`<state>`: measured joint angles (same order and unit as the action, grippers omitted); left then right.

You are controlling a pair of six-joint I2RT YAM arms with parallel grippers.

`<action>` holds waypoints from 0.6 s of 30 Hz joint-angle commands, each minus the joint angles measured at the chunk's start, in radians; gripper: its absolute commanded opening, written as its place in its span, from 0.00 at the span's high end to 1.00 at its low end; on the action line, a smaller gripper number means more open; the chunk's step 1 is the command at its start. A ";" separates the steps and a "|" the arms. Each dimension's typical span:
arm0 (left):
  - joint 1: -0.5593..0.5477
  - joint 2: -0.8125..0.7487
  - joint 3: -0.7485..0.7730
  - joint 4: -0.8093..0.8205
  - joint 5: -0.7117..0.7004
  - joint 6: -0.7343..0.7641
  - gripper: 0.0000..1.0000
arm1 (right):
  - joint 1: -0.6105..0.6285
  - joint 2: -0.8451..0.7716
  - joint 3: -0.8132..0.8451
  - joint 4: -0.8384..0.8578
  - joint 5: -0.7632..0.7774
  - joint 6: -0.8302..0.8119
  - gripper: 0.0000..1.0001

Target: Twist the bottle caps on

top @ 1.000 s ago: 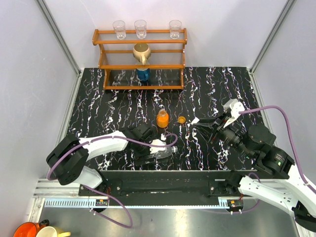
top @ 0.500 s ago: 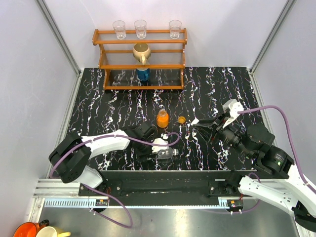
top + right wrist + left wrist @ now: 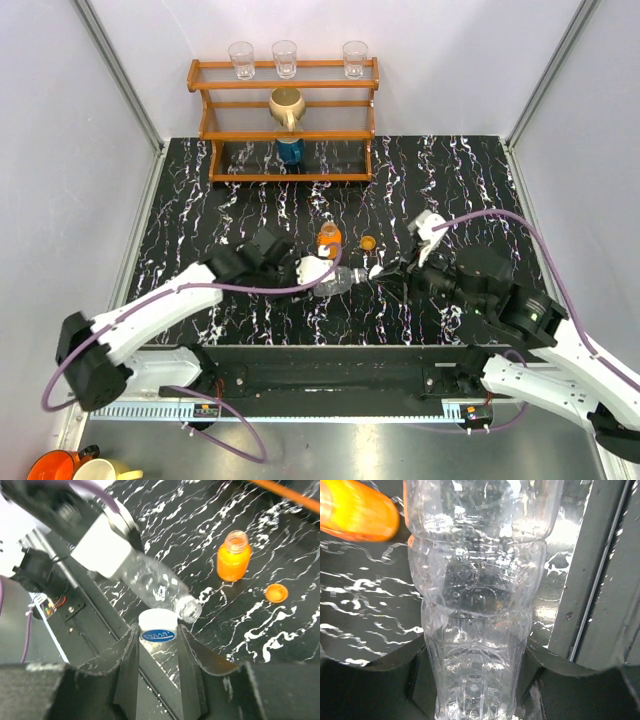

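Note:
My left gripper (image 3: pixel 318 272) is shut on the clear bottle (image 3: pixel 338 279) and holds it tilted, with its open mouth (image 3: pixel 189 609) pointing right. In the left wrist view the bottle (image 3: pixel 475 605) fills the gap between the jaws. My right gripper (image 3: pixel 380 272) is shut on the white cap (image 3: pixel 157 625), which has a blue label. The cap sits just beside the bottle's mouth, not on it. The small orange bottle (image 3: pixel 329 240) stands open behind them. The orange cap (image 3: pixel 368 243) lies on the table to its right and also shows in the right wrist view (image 3: pixel 276 593).
A wooden shelf (image 3: pixel 285 120) stands at the back with three clear glasses (image 3: pixel 285 57) on top, a gold pitcher (image 3: pixel 286 105) and a dark blue container (image 3: pixel 290 150). The table's metal front rail (image 3: pixel 320 370) runs just below the grippers.
My left gripper has lifted the clear bottle from near the front edge and carried it back and to the right. My right gripper has moved left to the bottle's mouth.

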<state>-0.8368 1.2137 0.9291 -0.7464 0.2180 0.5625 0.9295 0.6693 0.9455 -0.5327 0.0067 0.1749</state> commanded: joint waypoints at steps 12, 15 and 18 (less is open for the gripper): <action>0.022 -0.330 0.151 -0.272 0.092 -0.041 0.60 | 0.005 0.309 0.384 -0.271 -0.407 -0.103 0.94; 0.030 -0.342 0.158 -0.274 0.124 -0.046 0.60 | 0.006 0.329 0.406 -0.282 -0.441 -0.103 0.94; 0.033 -0.350 0.168 -0.281 0.147 -0.042 0.60 | 0.006 0.340 0.421 -0.305 -0.445 -0.103 0.94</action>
<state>-0.8112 0.8852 1.0416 -1.0222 0.3004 0.5369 0.9295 0.9989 1.3205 -0.7803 -0.3752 0.0925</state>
